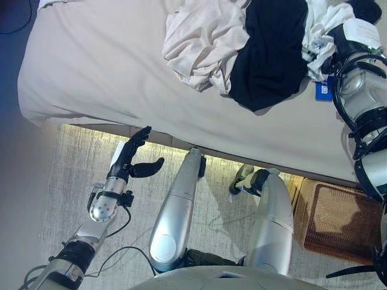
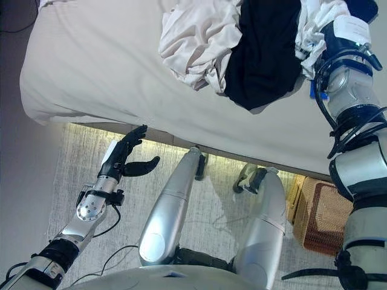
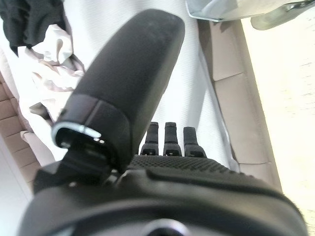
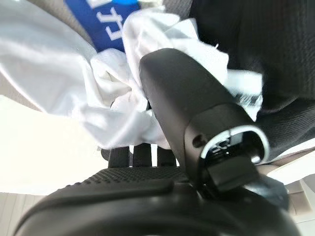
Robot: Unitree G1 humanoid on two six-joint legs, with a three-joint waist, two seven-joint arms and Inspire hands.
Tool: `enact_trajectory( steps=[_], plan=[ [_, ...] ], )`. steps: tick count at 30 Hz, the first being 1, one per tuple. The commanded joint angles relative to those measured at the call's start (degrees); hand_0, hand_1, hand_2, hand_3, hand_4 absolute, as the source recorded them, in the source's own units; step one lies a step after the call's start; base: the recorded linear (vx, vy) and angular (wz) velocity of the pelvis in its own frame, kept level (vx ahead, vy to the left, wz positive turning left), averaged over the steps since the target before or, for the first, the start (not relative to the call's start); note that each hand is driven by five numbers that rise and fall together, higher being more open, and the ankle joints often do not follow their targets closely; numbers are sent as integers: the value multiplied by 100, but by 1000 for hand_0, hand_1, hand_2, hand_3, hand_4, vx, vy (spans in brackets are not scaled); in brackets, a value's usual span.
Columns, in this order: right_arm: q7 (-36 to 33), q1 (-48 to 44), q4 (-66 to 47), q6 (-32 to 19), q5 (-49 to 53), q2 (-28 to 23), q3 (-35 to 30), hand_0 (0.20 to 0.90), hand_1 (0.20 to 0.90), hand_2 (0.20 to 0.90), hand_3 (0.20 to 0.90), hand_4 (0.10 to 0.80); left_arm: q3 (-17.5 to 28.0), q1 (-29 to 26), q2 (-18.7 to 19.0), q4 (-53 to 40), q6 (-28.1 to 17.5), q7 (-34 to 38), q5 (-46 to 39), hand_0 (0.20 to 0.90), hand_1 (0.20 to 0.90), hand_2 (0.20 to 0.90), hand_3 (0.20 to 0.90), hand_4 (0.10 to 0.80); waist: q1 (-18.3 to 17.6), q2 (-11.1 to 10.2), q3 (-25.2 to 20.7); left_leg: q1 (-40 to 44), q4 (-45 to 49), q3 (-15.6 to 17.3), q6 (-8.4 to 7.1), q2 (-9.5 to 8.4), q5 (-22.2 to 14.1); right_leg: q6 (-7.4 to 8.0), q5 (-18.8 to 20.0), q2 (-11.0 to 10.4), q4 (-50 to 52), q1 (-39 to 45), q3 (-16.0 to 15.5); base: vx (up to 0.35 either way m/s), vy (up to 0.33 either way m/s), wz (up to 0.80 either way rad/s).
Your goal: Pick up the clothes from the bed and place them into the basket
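A pile of clothes lies at the bed's (image 1: pixel 109 66) far right: a cream garment (image 1: pixel 199 42), a black garment (image 1: pixel 269 54) and a white garment with blue print (image 1: pixel 317 33). My right hand (image 1: pixel 340 43) is at the right end of the pile. In the right wrist view its fingers (image 4: pixel 133 157) reach straight into the white garment (image 4: pixel 113 98), which bunches between them and the thumb. My left hand (image 1: pixel 130 158) is open and empty, low over the rug just before the bed's front edge. A woven basket (image 1: pixel 338 220) stands on the floor at the lower right.
A pale rug (image 1: pixel 78 175) covers the floor in front of the bed. The left half of the mattress is bare sheet. A blue tag (image 1: pixel 321 89) hangs by my right wrist at the pile's edge.
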Motion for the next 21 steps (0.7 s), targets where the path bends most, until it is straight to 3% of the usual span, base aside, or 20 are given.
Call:
enact_trajectory(
  steps=[1,8,9,10,16,21],
  plan=[
    [-215,-63,-229,-284,22,-539,-53,300,300,300,200,100,460,326,364,-500,-591,-110,-213,900,900,900,900,800,44,-46,-363,576,-560,392,206,-95,178,172,522,131,-375,701,-65,87,20,-9],
    [-149,296,-258,-475,-61,-681,-309,300,300,300,200,100,356,418,351,-370,-414,-298,-123,900,900,900,900,800,-2,-226,-663,1303,-1110,433,150,23,286,209,613,116,-953,1473,-115,56,6,-10],
    [-143,372,-250,-553,-103,-715,-383,300,300,300,200,100,318,420,311,-264,-381,-297,-96,900,900,900,900,800,-35,-291,-805,1578,-1501,470,148,54,554,149,824,142,-1362,1765,-200,2,26,-20],
    [-141,415,-238,-636,-130,-755,-426,300,300,300,200,100,315,427,290,-174,-369,-321,-40,900,900,900,900,800,-52,-324,-883,1765,-1643,483,127,93,598,143,847,174,-1565,1986,-217,8,29,-18],
    [-248,614,-464,-908,-46,-945,-552,300,300,300,200,100,292,429,196,152,-91,-392,72,900,900,900,900,800,-172,-497,-1206,2383,-2135,503,69,201,665,128,984,343,-2403,2759,-206,59,-4,-11],
    [-192,1037,-1051,-1161,173,-1150,-834,300,300,300,200,100,410,460,33,567,161,-498,196,900,900,900,900,800,-350,-685,-1554,2981,-2751,586,14,249,727,221,1180,520,-3280,3393,-105,77,-24,-19]
  ],
)
